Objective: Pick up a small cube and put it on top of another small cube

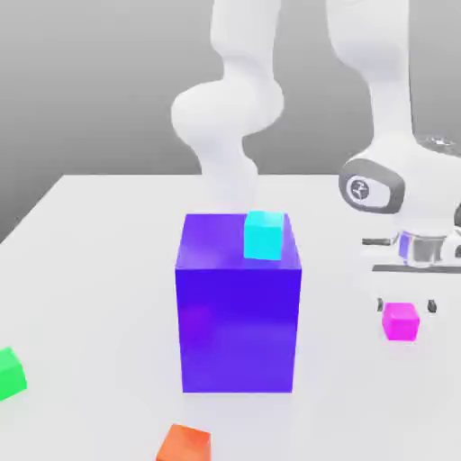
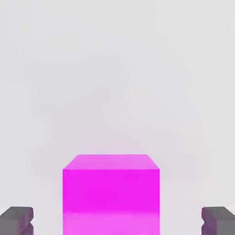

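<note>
The small magenta cube rests on the white table at the exterior view's right. My gripper hangs right over it, open, with one dark fingertip on each side of the cube and a clear gap to each. In the hand view the magenta cube sits between the two grey fingertips, apart from both. The small green cube lies at the exterior view's far left edge, near the front of the table.
A big blue-purple block stands in the middle of the table with a small cyan cube on its top. A small orange cube lies in front of the block. The white arm rises behind the block.
</note>
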